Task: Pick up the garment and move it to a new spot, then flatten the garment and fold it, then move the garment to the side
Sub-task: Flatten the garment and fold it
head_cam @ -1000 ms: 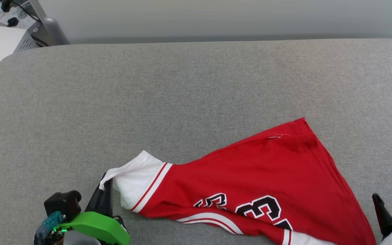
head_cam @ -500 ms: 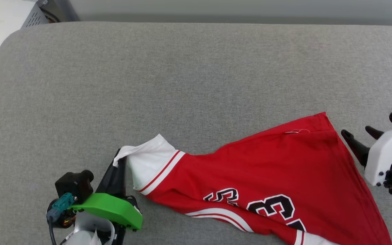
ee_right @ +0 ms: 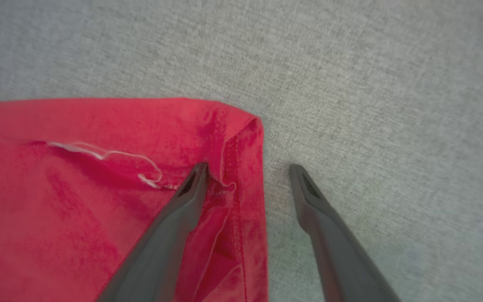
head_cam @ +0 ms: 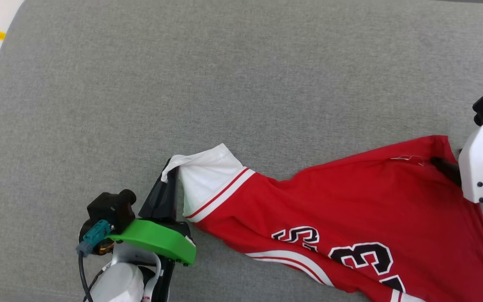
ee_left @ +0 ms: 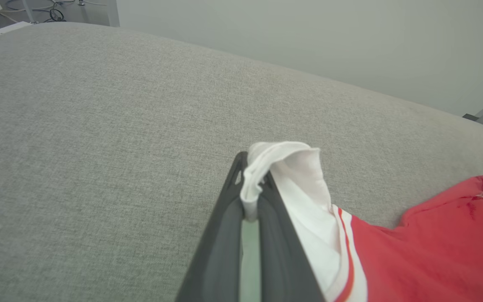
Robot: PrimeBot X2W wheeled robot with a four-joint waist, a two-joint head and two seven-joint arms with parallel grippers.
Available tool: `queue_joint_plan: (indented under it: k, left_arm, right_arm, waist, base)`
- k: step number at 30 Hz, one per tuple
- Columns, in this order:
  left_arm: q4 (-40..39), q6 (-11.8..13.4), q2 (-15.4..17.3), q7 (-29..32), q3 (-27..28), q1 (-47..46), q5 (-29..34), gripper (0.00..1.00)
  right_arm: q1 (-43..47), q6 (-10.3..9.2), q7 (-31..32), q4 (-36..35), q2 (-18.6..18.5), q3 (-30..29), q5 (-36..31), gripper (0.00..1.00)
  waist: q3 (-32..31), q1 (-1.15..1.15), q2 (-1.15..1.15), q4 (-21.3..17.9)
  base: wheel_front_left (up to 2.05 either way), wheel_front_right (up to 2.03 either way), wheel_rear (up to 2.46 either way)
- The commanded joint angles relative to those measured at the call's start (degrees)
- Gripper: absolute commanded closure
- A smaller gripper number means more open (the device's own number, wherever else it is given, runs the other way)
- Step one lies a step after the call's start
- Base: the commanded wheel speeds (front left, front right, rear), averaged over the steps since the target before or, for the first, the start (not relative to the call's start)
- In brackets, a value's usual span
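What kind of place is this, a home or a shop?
Probably a lab or workroom, not a home: a wide grey cloth-covered table holding one red jersey, a bare pale wall behind it, and loose cables by metal legs at its far corner.

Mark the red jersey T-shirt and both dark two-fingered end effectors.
red jersey T-shirt (head_cam: 350, 197), head view, red body
left end effector (ee_left: 253, 176), left wrist view, between shut fingertips
right end effector (ee_right: 248, 167), right wrist view, between open fingertips

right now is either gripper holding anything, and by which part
The left gripper pinches the garment by its white sleeve edge. The right gripper is open astride the red corner.
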Motion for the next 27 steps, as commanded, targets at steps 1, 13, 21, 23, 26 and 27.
queue_joint_plan:
  k: [1, 13, 21, 23, 26, 27]
  left_arm:
    - [0.4, -0.3, -0.4, -0.5, 0.1, -1.2, 0.2, 1.00]
    - [3.0, -0.4, -0.1, -1.0, 0.2, -1.7, 0.0, 1.00]
    - [3.1, -0.7, 4.3, 0.9, 2.7, -4.9, 0.1, 1.00]
    - [3.2, -1.2, 5.7, 1.7, 3.5, -7.1, 0.0, 1.00]
    - [3.4, -2.4, 7.7, 2.7, 4.4, -11.4, 0.2, 1.00]
    - [3.8, -3.0, 8.4, 3.4, 4.5, -13.3, 0.3, 1.00]
  right_arm:
    - [1.3, 0.03, 2.2, 2.0, 0.8, 2.9, 1.3, 0.00]
    - [-0.5, 0.03, 3.5, 1.4, -0.5, 7.4, 6.2, 1.00]
    - [-4.1, 0.03, -5.2, 0.6, -0.4, 1.8, 4.7, 1.00]
    - [-5.1, 0.03, -6.9, 0.4, -0.2, 0.9, 3.6, 1.00]
    - [-7.2, 0.03, -9.1, 1.2, 0.0, 0.5, 1.8, 1.00]
    - [-8.2, 0.03, -10.0, 1.8, 0.3, 0.5, 1.2, 1.00]
  waist:
    - [1.9, 0.00, 0.00, 1.6]
    - [0.0, 0.00, 0.00, 0.7]
    - [-5.0, 0.00, 0.00, -1.4]
    - [-6.1, 0.00, 0.00, -2.2]
    - [-7.2, 0.00, 0.00, -3.6]
    - [-7.6, 0.00, 0.00, -4.1]
  base:
    - [0.00, 0.00, 0.00]
    - [0.00, 0.00, 0.00]
    - [0.00, 0.00, 0.00]
    - [0.00, 0.00, 0.00]
    - [0.00, 0.00, 0.00]
    - [0.00, 0.00, 0.00]
